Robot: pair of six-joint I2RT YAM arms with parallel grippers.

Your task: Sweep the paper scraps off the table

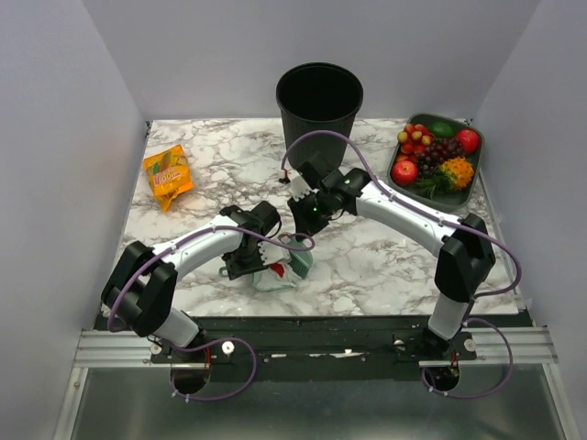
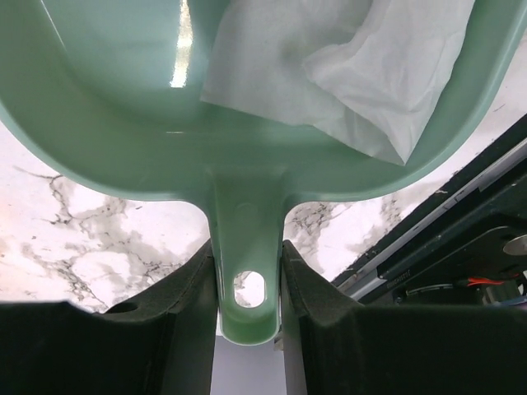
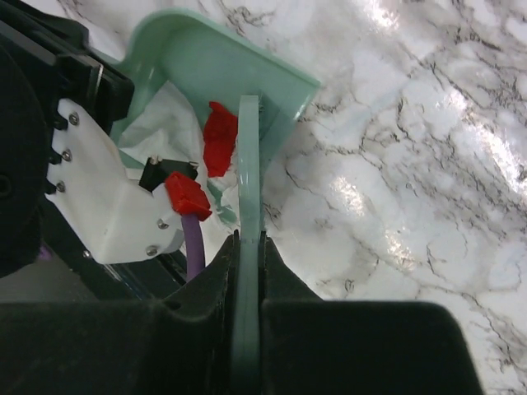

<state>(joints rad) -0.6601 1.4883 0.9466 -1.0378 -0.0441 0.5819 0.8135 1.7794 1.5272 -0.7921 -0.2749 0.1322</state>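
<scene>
Red paper scraps [image 3: 221,138]: one bit was visible, lying on white tissue [image 2: 346,74] inside teal dustpan [image 3: 206,66], which sat near front edge of worktop [image 1: 367,266]. Left hand [image 2: 247,255] was clenched on dustpan handle [image 2: 244,214]. Right hand [image 3: 249,243] was clenched on thin teal tool [image 3: 249,164], seen edge-on, tip at dustpan mouth

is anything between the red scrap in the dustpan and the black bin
Yes: in the top view the right gripper, with its teal tool, and forearm lie between the dustpan, which holds a red scrap, and the bin.
</scene>
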